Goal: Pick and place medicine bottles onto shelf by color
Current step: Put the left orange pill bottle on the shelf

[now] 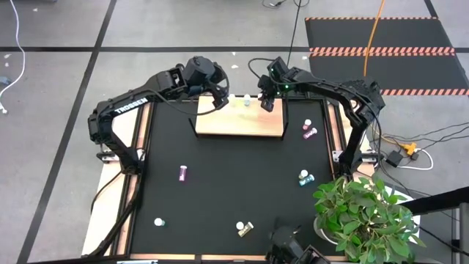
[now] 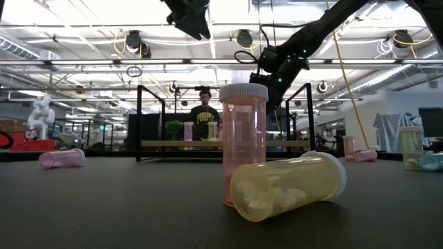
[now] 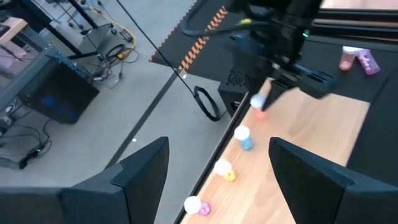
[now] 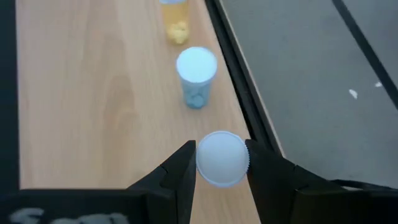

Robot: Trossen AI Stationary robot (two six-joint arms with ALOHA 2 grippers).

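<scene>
Right gripper (image 4: 221, 163) pinches white cap of medicine bottle (image 4: 222, 158) above shelf (image 4: 93, 93) back edge, beside blue bottle (image 4: 196, 78) and yellow bottle (image 4: 175, 22). Left gripper (image 3: 217, 171) hovers spread, empty, above same row. Bottle judged light, rigid, smooth plastic; ribbed cap offers surest hold.

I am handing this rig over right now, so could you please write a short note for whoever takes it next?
Right claw: shut on a white-capped bottle, over the shelf at its far edge.
Left claw: open, empty, above the same edge.
Done: pink bottle, yellow bottle and blue bottle standing in a row along that edge.
Left: set down the held bottle; then the loose bottles on the black table, including the lying pink one.
</scene>
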